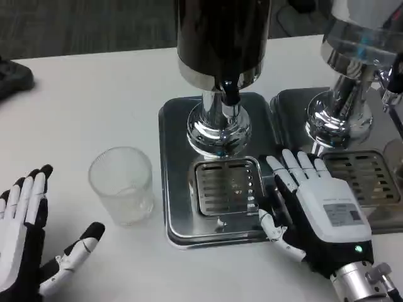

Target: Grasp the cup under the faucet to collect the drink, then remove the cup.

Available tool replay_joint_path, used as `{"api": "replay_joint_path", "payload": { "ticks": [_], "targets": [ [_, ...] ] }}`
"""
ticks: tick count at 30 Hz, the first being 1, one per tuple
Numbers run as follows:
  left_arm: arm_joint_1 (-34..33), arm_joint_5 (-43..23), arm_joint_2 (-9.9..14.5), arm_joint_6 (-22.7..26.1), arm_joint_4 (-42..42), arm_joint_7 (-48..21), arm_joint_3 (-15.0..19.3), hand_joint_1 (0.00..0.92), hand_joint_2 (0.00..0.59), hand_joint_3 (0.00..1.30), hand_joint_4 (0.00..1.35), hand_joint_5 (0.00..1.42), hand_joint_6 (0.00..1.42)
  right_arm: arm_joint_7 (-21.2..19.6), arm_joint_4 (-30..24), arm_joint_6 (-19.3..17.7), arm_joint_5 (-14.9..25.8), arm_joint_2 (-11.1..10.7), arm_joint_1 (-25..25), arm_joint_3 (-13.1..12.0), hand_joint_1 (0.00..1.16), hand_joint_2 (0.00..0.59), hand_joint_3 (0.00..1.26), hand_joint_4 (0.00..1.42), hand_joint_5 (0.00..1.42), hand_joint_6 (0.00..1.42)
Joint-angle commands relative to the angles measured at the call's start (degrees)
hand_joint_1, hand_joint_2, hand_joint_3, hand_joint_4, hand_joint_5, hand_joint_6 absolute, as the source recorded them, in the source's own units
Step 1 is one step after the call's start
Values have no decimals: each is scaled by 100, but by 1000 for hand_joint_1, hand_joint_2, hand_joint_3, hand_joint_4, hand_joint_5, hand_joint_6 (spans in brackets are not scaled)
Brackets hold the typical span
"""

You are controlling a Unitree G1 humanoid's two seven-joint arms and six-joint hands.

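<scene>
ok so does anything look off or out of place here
Nothing is spilled or damaged. The one mismatch: the clear ribbed plastic cup stands upright on the white table, left of the silver drip tray, not under the black faucet. Both hands, left and right, are open.

The cup (pixel 121 185) stood on the tabletop (pixel 88 100) left of centre, beside the dispenser's tray (pixel 179 189). The faucet (pixel 230 94) hung above the drip grate (pixel 225 187). A second dispenser (pixel 352 94) stood at the upper right.

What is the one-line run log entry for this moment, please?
cup: on table, left of drip tray | left hand: open | right hand: open, holds nothing
</scene>
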Motion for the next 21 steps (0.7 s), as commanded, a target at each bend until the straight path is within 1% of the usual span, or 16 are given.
{"api": "replay_joint_path", "payload": {
  "ticks": [1,3,5,8,9,11,12,15,18,21],
  "targets": [
    [-125,-551,-121,-502,341,-23,166,0,104,0,0,0,0,-22,-39,9,-16,18,2,29,179,505,105,0,0,0],
    [-247,-959,-191,-785,534,-251,206,0,98,0,0,0,0,-20,-38,15,-18,22,2,32,179,505,105,0,0,0],
    [-385,-1310,-257,-962,698,-553,230,0,75,0,0,7,0,-31,-48,13,-5,22,16,23,179,505,105,0,0,0],
    [-553,-1548,-287,-1115,890,-852,245,0,66,0,0,30,0,-40,-49,19,-1,21,23,15,179,505,105,0,0,0],
    [-615,-1571,-286,-1157,944,-926,243,0,60,0,0,75,22,-39,-45,22,12,28,22,7,179,505,105,0,0,0],
    [-762,-1561,-257,-1217,1025,-1119,202,15,54,0,0,106,55,-48,-46,23,12,34,15,5,179,505,105,0,0,0],
    [-837,-1475,-215,-1207,1028,-1196,153,47,52,0,0,121,68,-57,-39,23,13,39,13,5,179,505,105,0,0,0],
    [-961,-1315,-153,-1174,1035,-1333,102,105,50,0,0,134,90,-55,-36,34,21,59,22,2,179,505,105,0,0,0],
    [-1063,-1230,-119,-1111,1078,-1424,70,127,49,0,0,150,107,-61,-25,30,16,77,18,10,179,505,105,0,0,0],
    [-1142,-1147,-114,-1039,1070,-1459,60,186,56,0,0,169,125,-66,-1,27,7,100,-5,18,179,505,105,0,0,0]
  ]
}}
